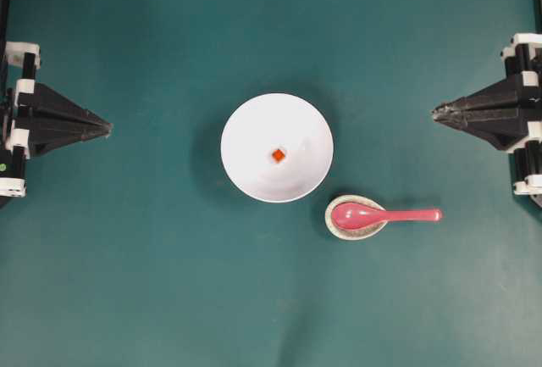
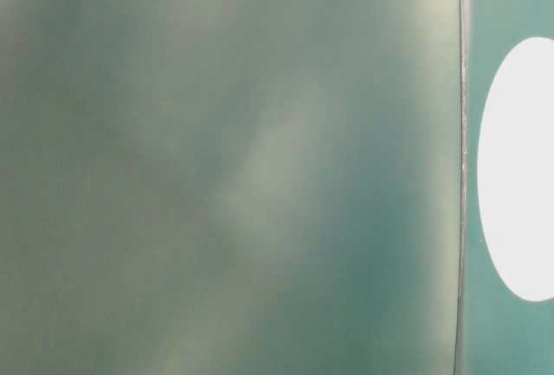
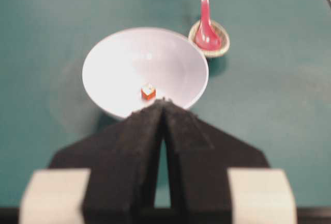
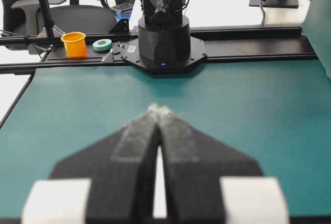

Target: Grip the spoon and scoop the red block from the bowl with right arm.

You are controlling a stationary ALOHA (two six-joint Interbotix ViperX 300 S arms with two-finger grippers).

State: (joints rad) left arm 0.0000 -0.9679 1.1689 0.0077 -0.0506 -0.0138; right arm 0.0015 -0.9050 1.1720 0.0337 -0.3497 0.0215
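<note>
The white bowl (image 1: 246, 130) stands mid-table with the tiny red block (image 1: 278, 155) lying inside it. The pink-red spoon (image 1: 385, 214) lies just right of the bowl's near side, its scoop in a speckled oval rest (image 1: 351, 235) and its handle pointing right. My right gripper (image 1: 434, 113) is shut and empty at the right edge, well apart from the spoon. My left gripper (image 1: 108, 129) is shut at the left edge. The left wrist view shows the bowl (image 3: 114, 63), the block (image 3: 148, 92) and the spoon (image 3: 206, 27) beyond the shut left gripper (image 3: 164, 101). In the right wrist view the right gripper (image 4: 159, 111) points across bare green table.
The right wrist view shows the other arm's black base (image 4: 164, 38), an orange cup (image 4: 75, 44) and a tape roll (image 4: 102, 44) on the rail beyond the table. The table-level view is a green blur with a white oval patch (image 2: 519, 167) at the right.
</note>
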